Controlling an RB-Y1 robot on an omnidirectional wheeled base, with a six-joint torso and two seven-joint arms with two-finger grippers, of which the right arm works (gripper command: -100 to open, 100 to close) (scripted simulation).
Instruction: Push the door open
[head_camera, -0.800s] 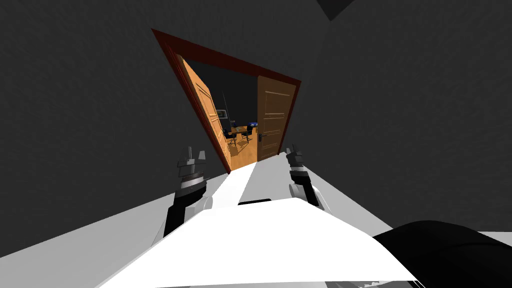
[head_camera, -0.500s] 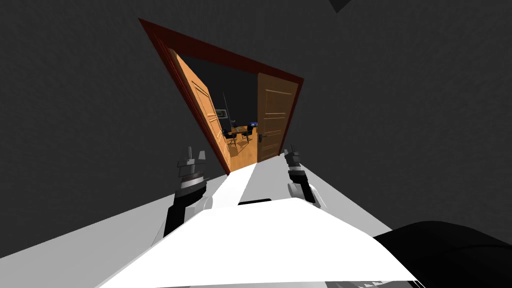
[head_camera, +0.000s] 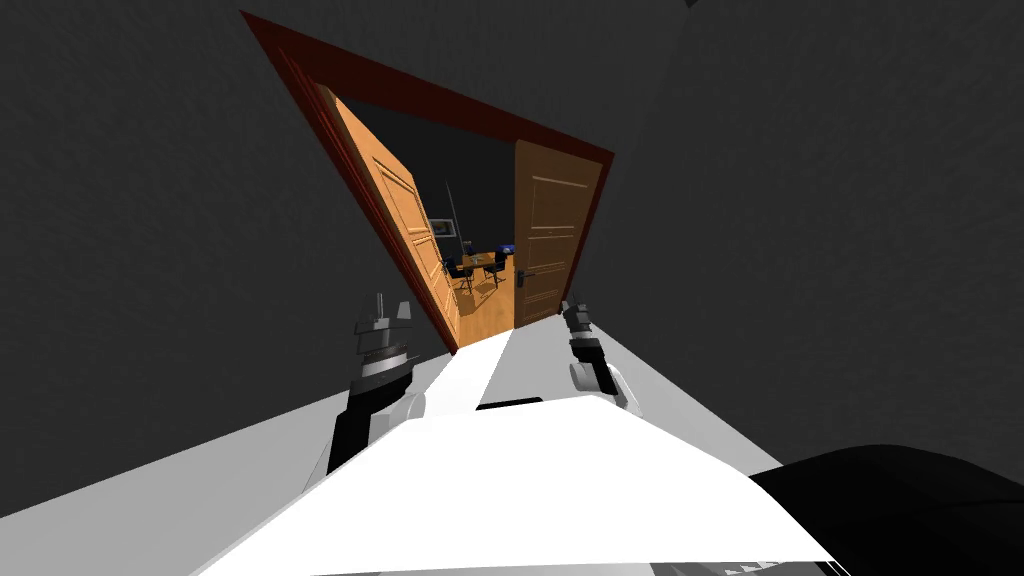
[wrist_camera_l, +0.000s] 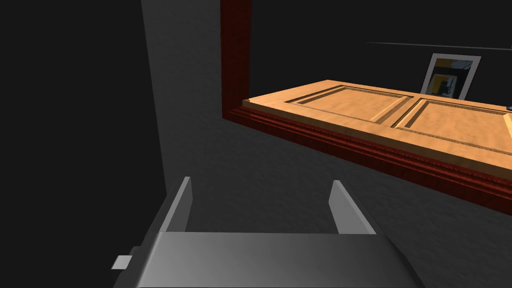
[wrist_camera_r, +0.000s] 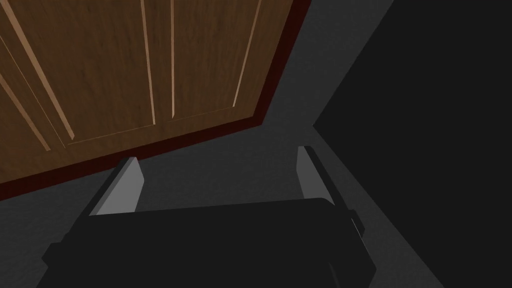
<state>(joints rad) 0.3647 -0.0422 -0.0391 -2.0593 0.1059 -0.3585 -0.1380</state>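
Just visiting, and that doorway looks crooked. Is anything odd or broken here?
Nothing stands out; the slant is the camera's. The left door leaf stands open, the right door leaf looks shut in the red-brown frame.

head cam steep down, rolled, twd doorway (head_camera: 478, 195); wrist cams close on its frame (wrist_camera_l: 235, 60), shared w/ head.

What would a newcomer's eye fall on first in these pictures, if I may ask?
The orange-brown panelled wooden double door in its dark red frame stands out against the dark grey wall. Its left leaf is swung inward and its right leaf stands across the opening. Through the gap shows a small table with dark chairs on a wooden floor. Near the doorway's foot, the left gripper and right gripper are open, holding nothing.
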